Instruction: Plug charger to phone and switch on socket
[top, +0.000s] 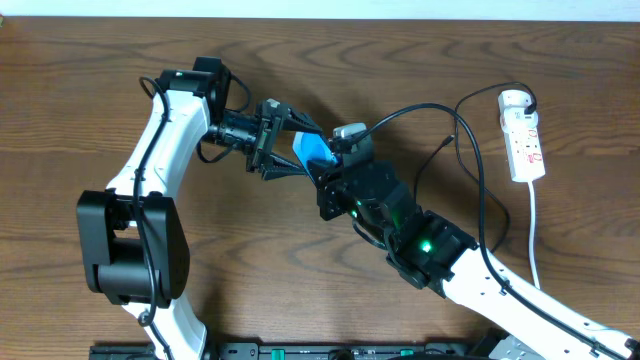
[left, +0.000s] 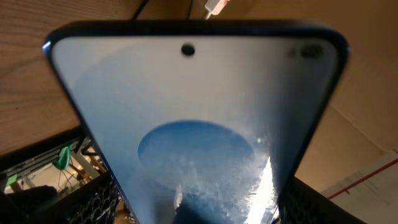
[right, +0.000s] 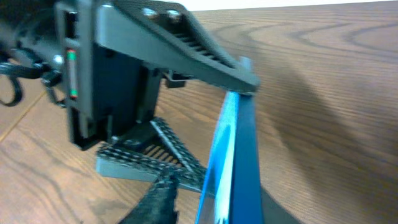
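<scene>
A: Brown wood-grain worktop (top: 80, 100) under everything. What sits nearest the right wrist?

B: The phone (right: 239, 162). It is edge-on and almost against that lens, with its lit screen turned toward the left arm.

A: Who has it?

B: The left fingers (right: 186, 43), one above and one below, closed on it. In the left wrist view the screen fills the frame with the camera hole at the top, and the long axis runs across the way that wrist points.

A: And the charging port?

B: Not visible. I judge it lies at the end away from the camera hole, beyond the left fingers, on the right gripper's side.

A: And the right fingers (top: 328, 180)?

B: Just beside the phone, and nearly closed. I cannot find the plug tip either.

A: Farther out?

B: The charger (top: 478, 190) loops thin and black toward the socket (top: 523, 140), which lies well apart from the phone at the right edge — the right arm is the nearer one for its switch.
</scene>
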